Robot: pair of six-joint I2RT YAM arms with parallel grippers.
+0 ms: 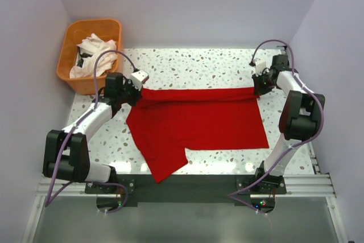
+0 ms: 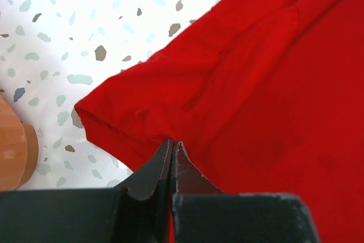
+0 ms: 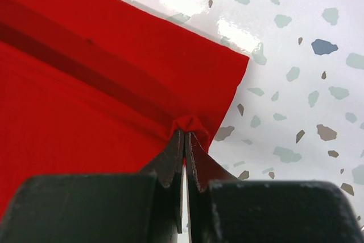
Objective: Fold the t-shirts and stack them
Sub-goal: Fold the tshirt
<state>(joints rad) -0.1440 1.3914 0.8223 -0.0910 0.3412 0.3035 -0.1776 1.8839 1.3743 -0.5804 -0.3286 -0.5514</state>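
The red t-shirt (image 1: 199,123) lies spread across the middle of the speckled table, with one sleeve reaching toward the front edge. My left gripper (image 1: 135,92) is shut on the shirt's far left corner; the left wrist view shows the cloth (image 2: 239,83) pinched between its fingertips (image 2: 173,144). My right gripper (image 1: 259,88) is shut on the far right corner, with red cloth (image 3: 85,83) bunched at its tips (image 3: 185,134). The far edge is pulled taut between the two grippers. White t-shirts (image 1: 94,52) lie crumpled in the orange basket.
The orange plastic basket (image 1: 74,75) stands at the far left corner, just behind my left gripper; its rim shows in the left wrist view (image 2: 14,152). White walls close in on the left, back and right. A metal rail (image 1: 187,185) runs along the near edge.
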